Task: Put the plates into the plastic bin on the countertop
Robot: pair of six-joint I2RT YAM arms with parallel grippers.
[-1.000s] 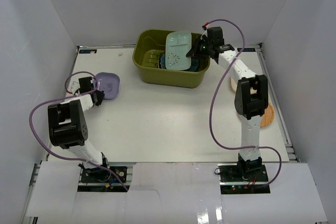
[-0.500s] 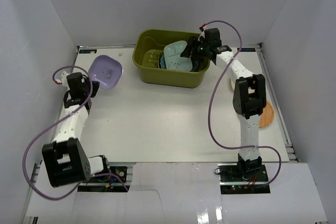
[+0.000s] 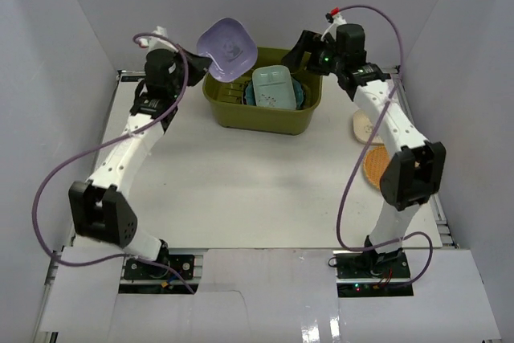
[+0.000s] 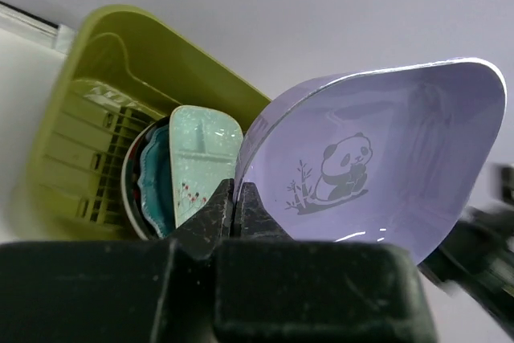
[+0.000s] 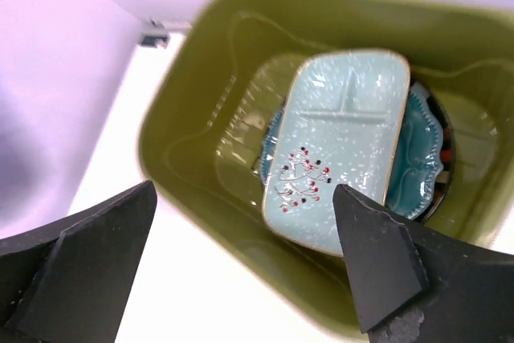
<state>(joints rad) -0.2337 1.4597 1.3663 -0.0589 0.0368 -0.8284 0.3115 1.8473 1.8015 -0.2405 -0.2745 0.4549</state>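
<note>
A white countertop (image 3: 241, 182) fenced by plain white walls (image 3: 48, 46) fills the overhead view, with the olive plastic bin (image 3: 261, 118) standing near its far edge. The left arm reaches up beside the bin's left end, and the left gripper (image 3: 193, 60) is clamped on the lower edge of a lavender plate (image 3: 227, 39), which hangs tilted in the air above the bin's rear left corner. Inside the bin a mint plate (image 3: 271, 87) lies on top of a teal scalloped plate (image 3: 299, 99). The right gripper (image 3: 305, 54) hovers over the bin's rear right corner with nothing in it. Along the right edge of the table, a cream plate (image 3: 360, 128) and an orange plate (image 3: 373, 168) lie partly hidden behind the right arm. From the left wrist, the two fingers (image 4: 249, 206) are pinched tight on the rim of the lavender plate (image 4: 377, 158), whose face carries a small panda print; behind and below it the bin (image 4: 88, 78) shows its ribbed bottom, with the mint plate (image 4: 201, 158) lying over the teal one (image 4: 152, 174). From the right wrist, the fingers (image 5: 80, 255) are spread wide apart and grasp nothing, framing the bin (image 5: 185, 142) below, where the mint plate (image 5: 341, 150) rests across the teal scalloped plate (image 5: 422, 150).
</note>
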